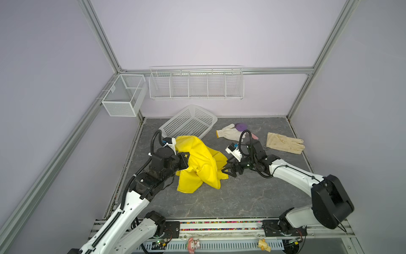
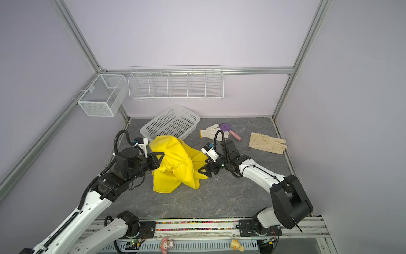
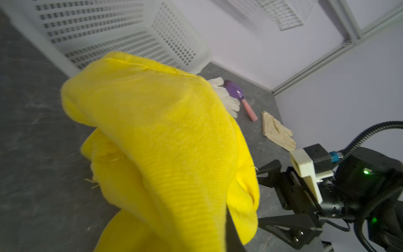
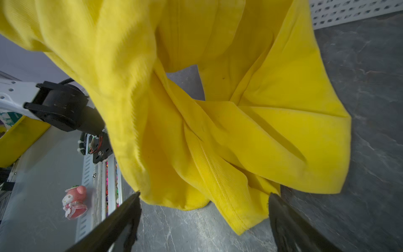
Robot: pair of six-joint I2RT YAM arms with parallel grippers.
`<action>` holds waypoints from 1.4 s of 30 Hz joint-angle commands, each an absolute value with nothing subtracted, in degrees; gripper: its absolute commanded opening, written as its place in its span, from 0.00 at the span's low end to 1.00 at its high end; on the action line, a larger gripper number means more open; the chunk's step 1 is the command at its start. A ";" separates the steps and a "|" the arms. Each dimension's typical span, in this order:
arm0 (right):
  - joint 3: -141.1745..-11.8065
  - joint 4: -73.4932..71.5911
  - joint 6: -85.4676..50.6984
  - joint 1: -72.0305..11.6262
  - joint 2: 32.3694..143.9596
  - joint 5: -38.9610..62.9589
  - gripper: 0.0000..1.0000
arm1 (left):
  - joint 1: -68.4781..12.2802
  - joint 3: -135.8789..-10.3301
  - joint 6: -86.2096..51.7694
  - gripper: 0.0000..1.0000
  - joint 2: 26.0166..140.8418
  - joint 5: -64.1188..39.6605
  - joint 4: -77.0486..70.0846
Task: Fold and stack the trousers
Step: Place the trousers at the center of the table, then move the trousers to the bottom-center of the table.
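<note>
Here the trousers [image 1: 201,165] sit in a crumpled heap on the grey table [image 1: 241,198], just in front of the white basket [image 1: 189,123], with one part raised and draped over the left gripper [image 2: 158,158]. The cloth covers most of that gripper's jaws, but they are nearly shut and pinch it. The right gripper [image 4: 205,193] stands spread wide at the heap's other side, a hem reaching between its fingers, unclamped.

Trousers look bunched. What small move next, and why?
Probably ease the right gripper forward and close on the near edge of the trousers. Its jaws stand wide open with that fabric at their tips, while the rest drapes over the left gripper, so a grip there should help spread them.
</note>
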State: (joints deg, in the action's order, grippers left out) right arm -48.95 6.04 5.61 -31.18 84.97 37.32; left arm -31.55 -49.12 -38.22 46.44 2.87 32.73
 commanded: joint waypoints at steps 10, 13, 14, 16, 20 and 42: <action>-54.36 8.18 13.35 -36.29 97.10 28.95 0.99 | -31.29 -59.21 -47.50 0.71 42.89 28.13 66.49; -55.14 9.86 15.20 -37.76 99.51 27.25 0.99 | -31.35 -61.41 -48.32 0.80 45.44 23.65 64.27; -55.43 10.31 15.75 -38.15 100.24 26.76 0.99 | -31.50 -61.69 -48.91 0.81 46.44 22.21 63.04; -55.97 10.78 16.09 -38.59 101.68 25.46 0.99 | -32.21 -60.82 -49.24 0.86 48.51 20.08 59.28; -57.84 13.98 18.05 -39.79 105.15 22.72 0.94 | -32.61 -57.99 -48.60 0.91 54.31 18.56 51.99; -56.07 27.41 23.69 -53.64 87.74 27.59 0.26 | -32.52 -55.90 -49.71 0.87 83.61 13.83 42.97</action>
